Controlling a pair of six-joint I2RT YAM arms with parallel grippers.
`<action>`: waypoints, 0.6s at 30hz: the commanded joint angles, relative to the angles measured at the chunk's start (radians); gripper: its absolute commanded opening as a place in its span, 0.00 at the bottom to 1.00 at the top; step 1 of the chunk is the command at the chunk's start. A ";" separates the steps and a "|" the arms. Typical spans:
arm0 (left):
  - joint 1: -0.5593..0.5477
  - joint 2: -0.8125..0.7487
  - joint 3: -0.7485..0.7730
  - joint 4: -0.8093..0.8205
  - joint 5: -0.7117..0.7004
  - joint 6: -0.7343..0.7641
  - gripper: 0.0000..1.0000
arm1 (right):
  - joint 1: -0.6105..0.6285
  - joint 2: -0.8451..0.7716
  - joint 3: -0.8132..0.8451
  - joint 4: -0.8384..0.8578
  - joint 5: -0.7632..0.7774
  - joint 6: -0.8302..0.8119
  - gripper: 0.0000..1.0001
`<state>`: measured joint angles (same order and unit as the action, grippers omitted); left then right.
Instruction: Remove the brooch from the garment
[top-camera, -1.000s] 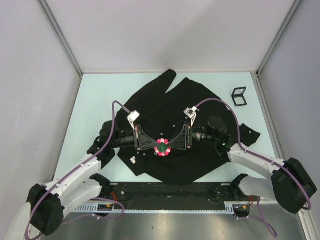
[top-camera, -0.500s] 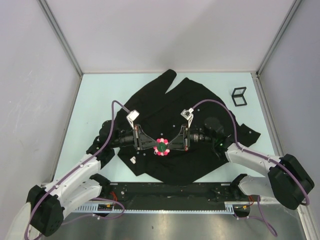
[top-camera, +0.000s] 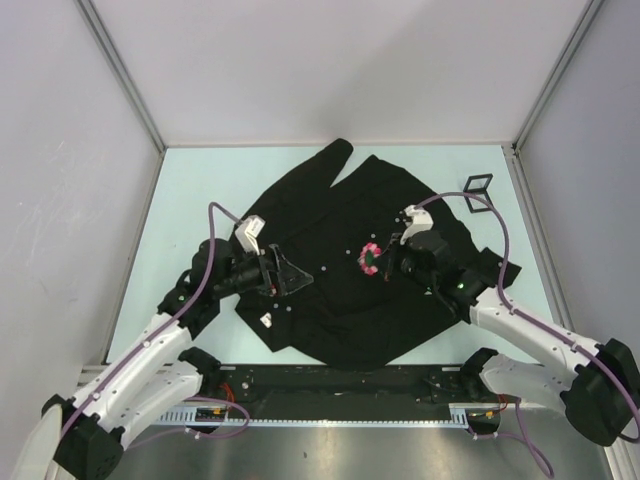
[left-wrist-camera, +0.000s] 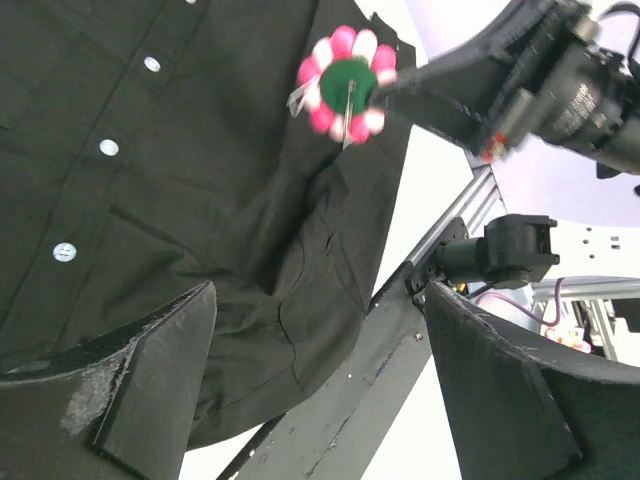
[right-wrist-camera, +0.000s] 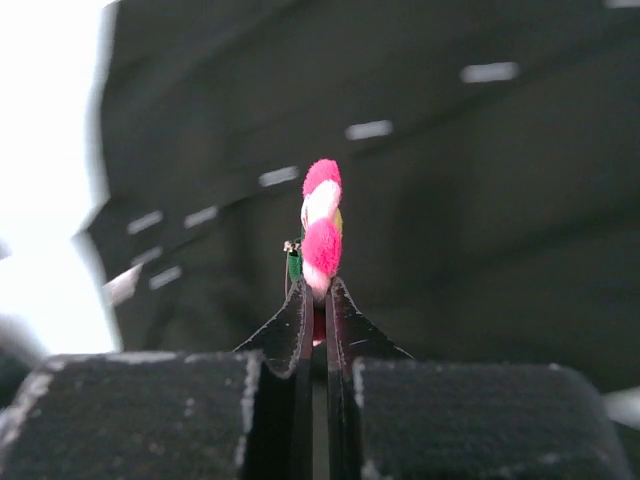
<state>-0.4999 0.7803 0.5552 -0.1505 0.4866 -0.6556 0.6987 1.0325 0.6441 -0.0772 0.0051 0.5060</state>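
The brooch (top-camera: 370, 258), pink and white petals on a green back, is pinched edge-on between the shut fingers of my right gripper (top-camera: 382, 262) above the middle of the garment (top-camera: 330, 200), a black shirt spread on the table. In the left wrist view the brooch (left-wrist-camera: 345, 82) hangs apart from the cloth, its pin showing. The right wrist view has the brooch (right-wrist-camera: 322, 225) sticking up from my right gripper (right-wrist-camera: 318, 300). My left gripper (top-camera: 293, 275) stands open over the shirt's left part, nothing between its fingers (left-wrist-camera: 150, 380).
A small black wire frame (top-camera: 478, 192) stands at the table's back right. A white tag (top-camera: 267, 320) lies on the shirt near its front left edge. White buttons (left-wrist-camera: 108, 147) run down the shirt. The metal rail (top-camera: 340, 385) crosses the near edge.
My left gripper has let go, opened and drawn back to the left. The right gripper, shut on the brooch, has carried it right and away from the spot where both grippers met.
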 joint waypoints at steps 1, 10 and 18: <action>-0.003 -0.067 -0.012 -0.032 -0.046 0.042 0.89 | -0.021 0.013 0.112 -0.223 0.436 -0.053 0.00; -0.003 -0.119 -0.098 0.031 -0.003 0.039 0.91 | -0.186 0.188 0.265 -0.257 0.703 -0.188 0.00; -0.003 -0.079 -0.086 0.114 0.072 0.042 1.00 | -0.349 0.560 0.512 -0.259 0.901 -0.276 0.00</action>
<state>-0.4999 0.6842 0.4446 -0.1123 0.5117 -0.6277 0.3969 1.4738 1.0519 -0.3450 0.7288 0.3058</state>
